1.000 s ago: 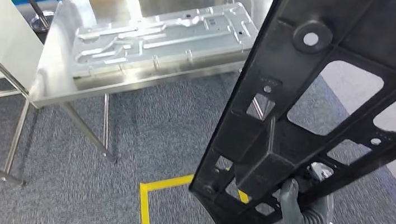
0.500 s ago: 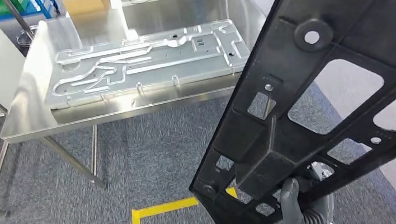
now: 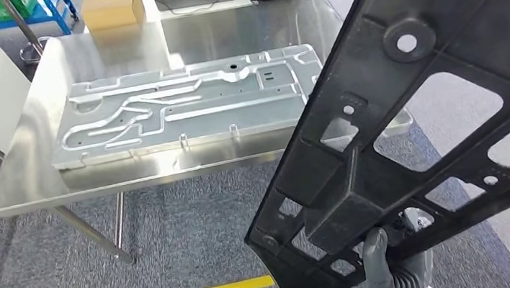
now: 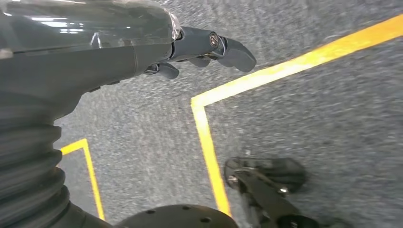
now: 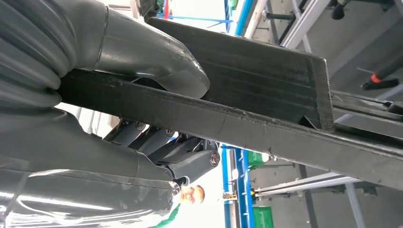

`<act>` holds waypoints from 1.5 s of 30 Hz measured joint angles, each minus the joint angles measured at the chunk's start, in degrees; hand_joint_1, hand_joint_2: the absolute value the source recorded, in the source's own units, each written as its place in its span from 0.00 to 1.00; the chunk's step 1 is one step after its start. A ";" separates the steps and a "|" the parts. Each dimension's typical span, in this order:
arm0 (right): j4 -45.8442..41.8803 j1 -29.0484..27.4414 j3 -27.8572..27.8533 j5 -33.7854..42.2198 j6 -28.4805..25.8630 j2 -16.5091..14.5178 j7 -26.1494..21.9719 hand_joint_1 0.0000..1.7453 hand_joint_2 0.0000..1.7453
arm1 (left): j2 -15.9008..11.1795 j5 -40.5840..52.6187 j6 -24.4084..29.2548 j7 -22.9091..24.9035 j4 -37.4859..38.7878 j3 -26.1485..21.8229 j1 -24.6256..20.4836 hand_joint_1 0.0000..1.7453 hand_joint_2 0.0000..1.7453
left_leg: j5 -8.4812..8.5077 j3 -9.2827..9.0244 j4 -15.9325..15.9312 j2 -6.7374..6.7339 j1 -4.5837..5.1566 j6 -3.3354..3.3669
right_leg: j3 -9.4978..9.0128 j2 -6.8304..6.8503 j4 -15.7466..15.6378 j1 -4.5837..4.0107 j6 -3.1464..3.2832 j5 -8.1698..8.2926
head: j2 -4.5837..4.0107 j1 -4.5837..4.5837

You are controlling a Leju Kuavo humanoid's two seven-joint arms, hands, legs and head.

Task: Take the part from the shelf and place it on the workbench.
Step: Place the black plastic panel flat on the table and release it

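Steel counter (image 3: 154, 43) ahead, metal panel (image 3: 182, 105) on it. Right robot hand (image 3: 385, 263) clamps black part (image 3: 409, 126) by lower rib; likely stiff, bulky, unwieldy. Left robot hand (image 4: 142, 47) empty, fingers loosely curled.

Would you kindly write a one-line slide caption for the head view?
Right hand carries a black plastic frame part toward the steel workbench, where a stamped metal panel lies.

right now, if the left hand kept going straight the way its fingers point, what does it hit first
Probably just the grey carpet floor. The left hand hangs empty with its fingers pointing toward the carpet near the yellow tape line. Nothing shows in between, though depth is unclear.
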State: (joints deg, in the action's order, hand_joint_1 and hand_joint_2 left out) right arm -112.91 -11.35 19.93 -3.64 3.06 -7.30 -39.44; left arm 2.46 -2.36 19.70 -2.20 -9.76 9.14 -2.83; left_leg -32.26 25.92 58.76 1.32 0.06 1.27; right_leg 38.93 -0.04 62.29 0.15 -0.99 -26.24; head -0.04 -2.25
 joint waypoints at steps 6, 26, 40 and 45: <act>0.06 0.38 0.29 -0.37 -0.19 -0.02 0.14 1.00 1.00 | -0.10 -0.02 -0.39 -0.17 -0.01 -0.02 -0.34 0.00 1.00 | -1.42 0.86 6.46 -0.51 0.10 -1.91 | -3.47 -0.18 -2.48 0.16 2.81 1.69 | 0.00 0.35; -0.14 1.04 0.86 -2.46 -4.06 0.36 1.67 1.00 1.00 | -0.05 -1.14 -0.87 0.08 -0.01 -0.71 -0.10 0.00 1.00 | 4.50 3.96 -1.22 -1.18 -0.32 0.32 | 2.01 -0.18 11.98 0.61 -0.58 -6.40 | 0.00 0.42; -0.04 7.29 0.15 -14.86 -21.33 3.10 3.84 1.00 1.00 | 0.18 -1.80 -0.19 2.03 -0.03 -1.70 -0.69 0.00 1.00 | -3.92 12.19 15.83 -1.06 -0.68 -2.82 | -5.38 0.02 -2.95 0.41 2.81 -0.85 | -0.01 0.93; 0.31 7.91 0.02 -15.87 -21.80 4.27 4.09 1.00 1.00 | 0.28 -2.78 0.01 2.11 -0.03 -2.49 -0.50 0.00 1.00 | 5.65 8.42 3.27 -1.12 -0.15 -1.13 | -7.08 -0.29 -2.92 -0.24 2.66 -2.14 | -0.01 0.89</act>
State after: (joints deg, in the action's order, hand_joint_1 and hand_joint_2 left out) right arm -112.60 -3.44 19.95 -19.51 -18.74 -3.03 -35.34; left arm 2.74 -5.14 19.71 -0.09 -9.79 6.65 -3.33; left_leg -26.62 34.34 62.03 0.20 -0.09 0.14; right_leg 31.85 -0.33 59.37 -0.08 1.67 -28.38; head -0.05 -1.36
